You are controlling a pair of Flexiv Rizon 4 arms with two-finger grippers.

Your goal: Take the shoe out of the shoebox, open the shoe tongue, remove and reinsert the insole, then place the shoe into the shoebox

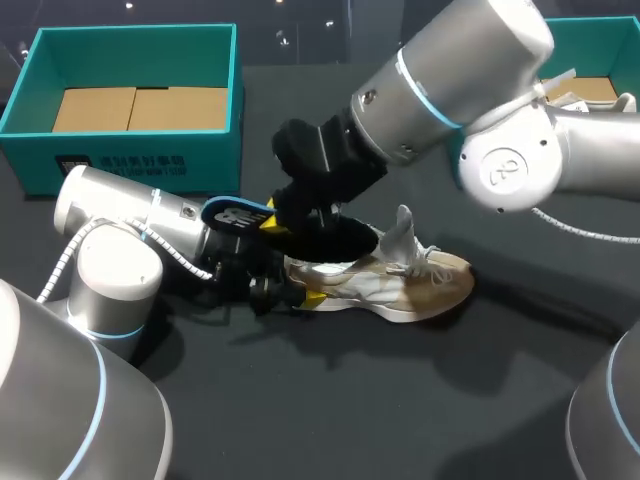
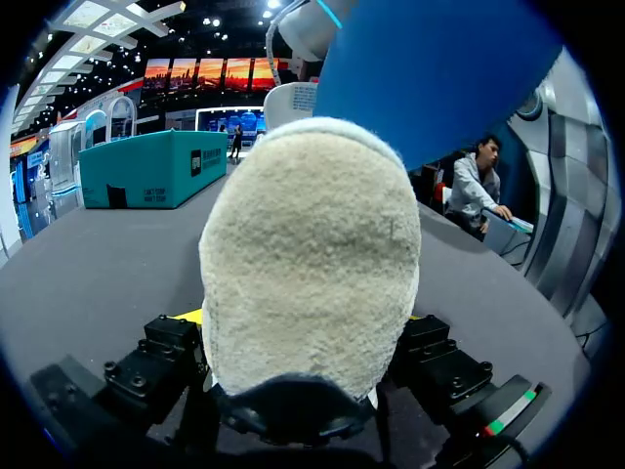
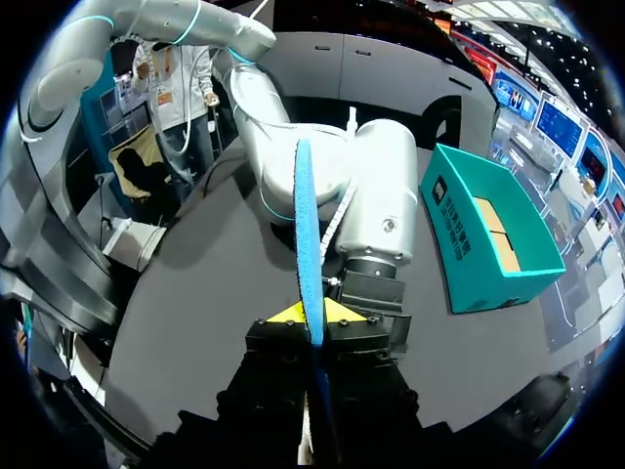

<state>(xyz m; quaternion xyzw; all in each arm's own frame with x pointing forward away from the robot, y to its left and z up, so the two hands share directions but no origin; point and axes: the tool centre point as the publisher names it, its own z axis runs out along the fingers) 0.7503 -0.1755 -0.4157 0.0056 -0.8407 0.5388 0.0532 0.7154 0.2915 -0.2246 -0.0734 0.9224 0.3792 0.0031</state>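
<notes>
A beige suede sneaker (image 1: 400, 280) is pictured at the centre of a dark grey worktop (image 1: 400, 400), heel clamped by the left end effector (image 2: 305, 337). A thin blue insole (image 3: 308, 225) is pinched edgewise by the right end effector (image 3: 312, 313). A teal cardboard shoebox (image 1: 140, 160) is seen at ten o'clock.

The shoe (image 1: 410, 285) was beige and tan, with a white sole and white laces. Its heel, seen from the left wrist, was a pale, fuzzy cream. The insole (image 3: 309, 225) was bright blue along its edge and underside, and its upper face was black with a white mark. The shoebox (image 1: 130, 150) was teal inside and out, with a plain brown cardboard floor and a small black-and-white label on its front wall. The worktop (image 1: 400, 400) was dark grey, nearly black. The left arm (image 1: 110, 200) and right arm (image 1: 470, 60) were silver-grey with light blue rings at the joints. The left claw (image 2: 305, 322) and right claw (image 3: 312, 315) were black with bright yellow tips.
</notes>
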